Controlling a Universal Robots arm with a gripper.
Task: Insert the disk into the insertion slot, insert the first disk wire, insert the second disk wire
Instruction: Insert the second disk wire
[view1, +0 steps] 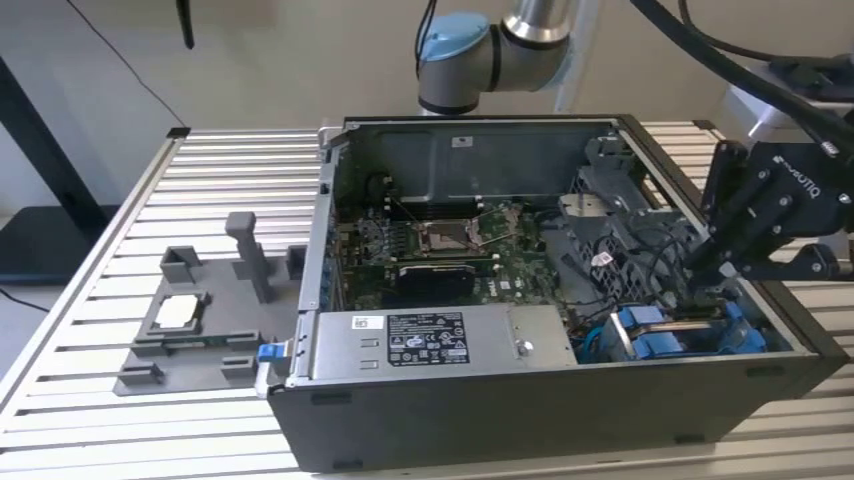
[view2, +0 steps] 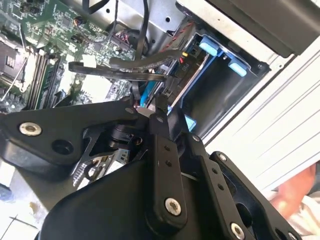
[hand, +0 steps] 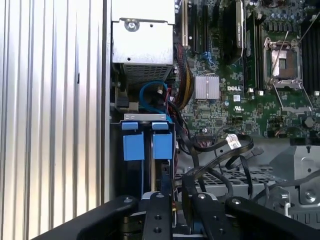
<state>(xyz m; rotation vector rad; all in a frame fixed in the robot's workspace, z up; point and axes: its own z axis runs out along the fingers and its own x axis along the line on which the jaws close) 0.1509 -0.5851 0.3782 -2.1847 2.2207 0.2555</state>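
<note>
My gripper (view1: 707, 285) reaches down into the black computer case at the exterior view's right, just over the insertion slot (view1: 750, 338). Blue carrier tabs (view1: 667, 342) of the disk stand in that slot, and the disk sits inside it. In the second wrist view the fingers are slightly open at their tips (view2: 149, 109), near a thin blue disk wire (view2: 145, 94) that leads toward the disk's end (view2: 176, 85). A black flat wire (view2: 125, 74) crosses just beyond the tips. The first wrist view has the two blue tabs (hand: 147, 145) in the slot (hand: 145, 117) ahead of my gripper (hand: 175, 194).
The motherboard with its square socket (view1: 441, 235) lies in the middle of the case, and the power supply (view1: 414, 340) sits along the near wall. Loose black cables (hand: 220, 147) lie beside the slot. A grey fixture (view1: 200, 320) stands on the slatted table (view1: 80, 400) at the exterior view's left.
</note>
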